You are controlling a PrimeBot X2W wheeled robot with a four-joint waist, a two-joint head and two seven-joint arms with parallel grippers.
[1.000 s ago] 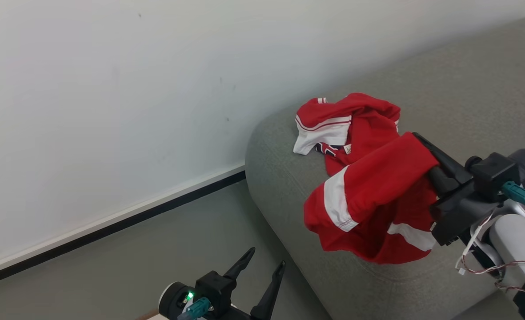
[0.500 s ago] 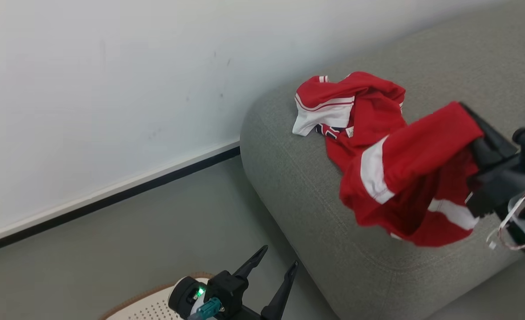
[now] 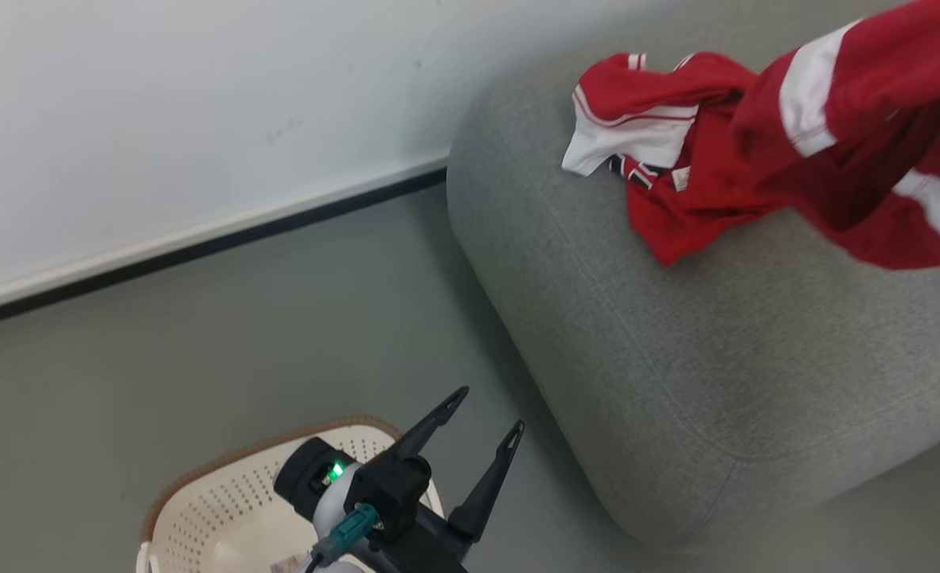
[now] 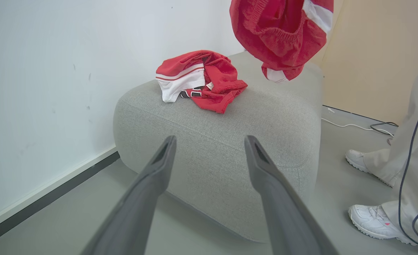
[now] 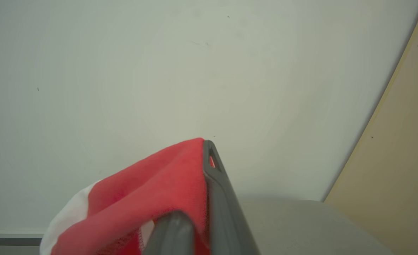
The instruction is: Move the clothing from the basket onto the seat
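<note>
One red garment with white trim and dark lettering (image 3: 661,159) (image 4: 201,79) lies crumpled on the grey seat (image 3: 716,342) (image 4: 230,141) near its far corner. A second red garment with white stripes (image 3: 867,135) (image 4: 283,35) hangs in the air above the seat, draped over my right gripper (image 5: 203,156), whose jaws are shut on it. My left gripper (image 3: 485,414) (image 4: 209,145) stands open and holds nothing, just above the cream basket (image 3: 223,509) on the floor in front of the seat.
A white wall (image 3: 159,119) with a dark skirting strip (image 3: 199,247) runs behind the seat. Grey floor (image 3: 159,374) lies between wall, basket and seat. A person's legs and white shoes (image 4: 375,219) stand to the seat's right, near a cable (image 4: 354,125).
The head camera has tilted down and brought the basket into view. My right gripper has carried the striped garment up and to the right, higher over the seat. The left gripper stays open.
</note>
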